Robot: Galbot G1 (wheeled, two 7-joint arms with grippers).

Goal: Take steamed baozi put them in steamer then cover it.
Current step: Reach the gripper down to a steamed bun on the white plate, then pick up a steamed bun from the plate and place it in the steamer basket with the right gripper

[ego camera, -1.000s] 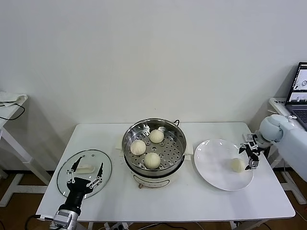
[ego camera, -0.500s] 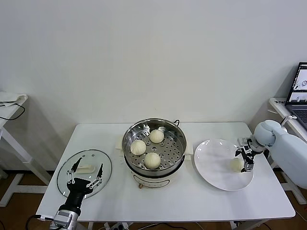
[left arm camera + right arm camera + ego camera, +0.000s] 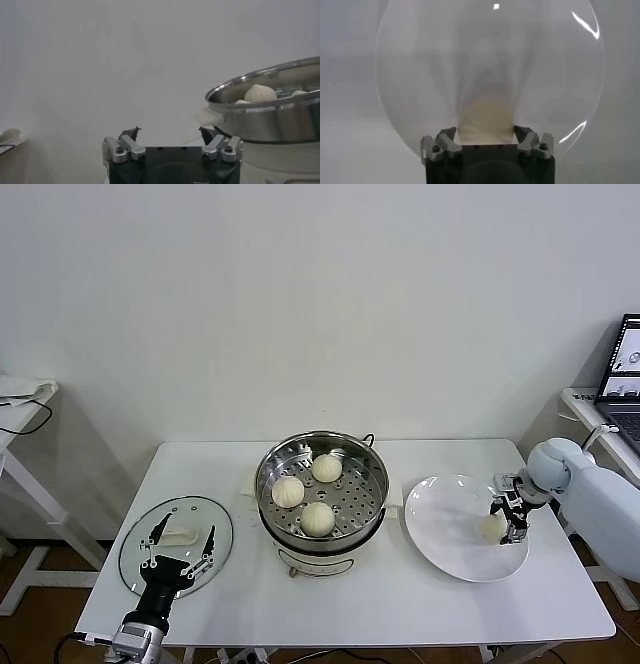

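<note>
Round shiny steel steamer pot (image 3: 360, 452): three cream-white round dough buns (image 3: 318, 519) inside. Fourth bun (image 3: 492, 528) on white plate (image 3: 445, 529) right of pot, right pincer (image 3: 505, 518) straddling it, grip unclear. Left pincer (image 3: 178, 551) released.

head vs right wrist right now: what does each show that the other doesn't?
Head view only: the steamer with three baozi inside, the glass lid on the table, and the left gripper open over that lid.

Right wrist view only: the last baozi sitting between the right gripper's fingers, seen close.

Both: the white plate, the right gripper and that last baozi on it.
</note>
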